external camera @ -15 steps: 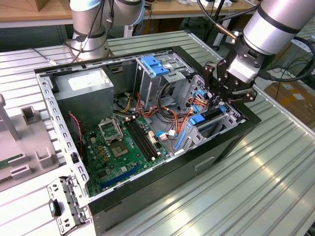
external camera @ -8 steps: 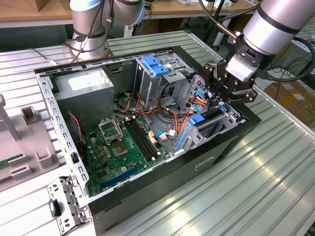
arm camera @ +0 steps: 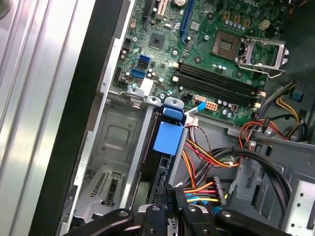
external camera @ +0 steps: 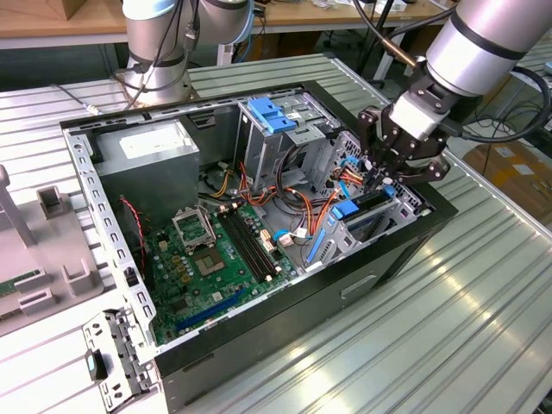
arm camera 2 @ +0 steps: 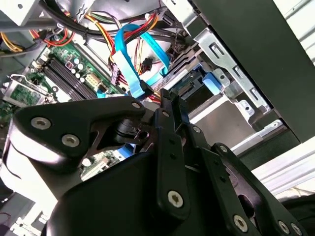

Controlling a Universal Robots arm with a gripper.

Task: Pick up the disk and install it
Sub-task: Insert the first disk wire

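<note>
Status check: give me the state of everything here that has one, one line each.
Case: side open, lying flat.
Disk: on edge in the bay slot, under the gripper.
Gripper: down at the disk's end.
CPU socket: empty, frame open.
RAM slots: empty.

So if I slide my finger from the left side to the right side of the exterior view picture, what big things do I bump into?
Grey plastic part → power-supply box → green motherboard → blue latch on the drive cage → gripper over the disk bay → cardboard box.
</note>
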